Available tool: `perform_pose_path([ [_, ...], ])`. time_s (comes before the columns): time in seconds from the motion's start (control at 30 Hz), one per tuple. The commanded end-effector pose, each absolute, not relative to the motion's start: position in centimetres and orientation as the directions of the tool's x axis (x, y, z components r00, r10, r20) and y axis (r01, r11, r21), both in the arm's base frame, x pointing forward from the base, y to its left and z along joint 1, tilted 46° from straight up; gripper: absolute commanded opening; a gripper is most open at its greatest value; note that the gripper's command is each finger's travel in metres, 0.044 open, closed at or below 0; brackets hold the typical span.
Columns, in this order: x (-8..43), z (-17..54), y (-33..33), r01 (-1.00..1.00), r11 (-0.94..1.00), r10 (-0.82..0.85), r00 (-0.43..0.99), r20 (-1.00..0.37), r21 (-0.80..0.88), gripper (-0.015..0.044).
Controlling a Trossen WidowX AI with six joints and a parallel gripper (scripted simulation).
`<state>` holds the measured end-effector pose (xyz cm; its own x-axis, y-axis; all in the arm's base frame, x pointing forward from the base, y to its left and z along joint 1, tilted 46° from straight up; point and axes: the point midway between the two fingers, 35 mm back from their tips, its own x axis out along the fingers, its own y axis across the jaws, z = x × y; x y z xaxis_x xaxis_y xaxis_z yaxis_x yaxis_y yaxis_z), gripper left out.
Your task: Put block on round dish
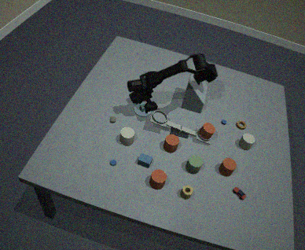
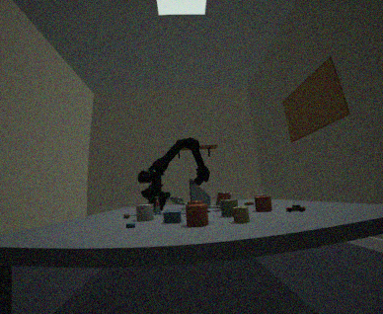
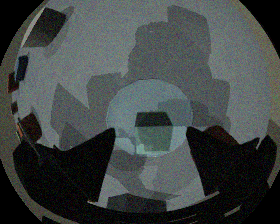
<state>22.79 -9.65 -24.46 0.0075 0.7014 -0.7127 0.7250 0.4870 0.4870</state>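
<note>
A green block (image 3: 154,140) is on the round pale dish (image 3: 128,97) (image 1: 141,113), between the fingers. My gripper (image 3: 151,131) (image 1: 144,106) (image 2: 159,203) is open low over the dish, with a finger on either side of the block. In the top view the arm partly hides the block. The balance (image 1: 188,130) has a bare ring-shaped end (image 1: 159,117) beside the dish. An orange cup (image 1: 207,130) stands on its far end. Another orange cup (image 1: 171,143) stands on the table near the beam. No cup is above the dish.
A grey wedge (image 1: 193,99) stands behind the balance. A white cup (image 1: 127,136), a blue block (image 1: 145,160), a green cylinder (image 1: 194,164) and more orange cups stand towards the front. A small beige piece (image 1: 112,119) lies left of the dish.
</note>
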Motion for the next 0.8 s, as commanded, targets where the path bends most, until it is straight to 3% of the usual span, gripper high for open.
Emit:
perform_pose_path([
  [0.0,22.9,-23.4,-10.9,0.724,0.488,0.699,0.010,-0.715,0.487,0.0440],
  [0.47,22.3,-17.4,-16.7,0.734,0.475,0.702,0.018,-0.712,0.486,0.0440],
  [0.77,22.2,-17.2,-16.8,0.734,0.474,0.702,0.018,-0.712,0.486,0.0440],
])
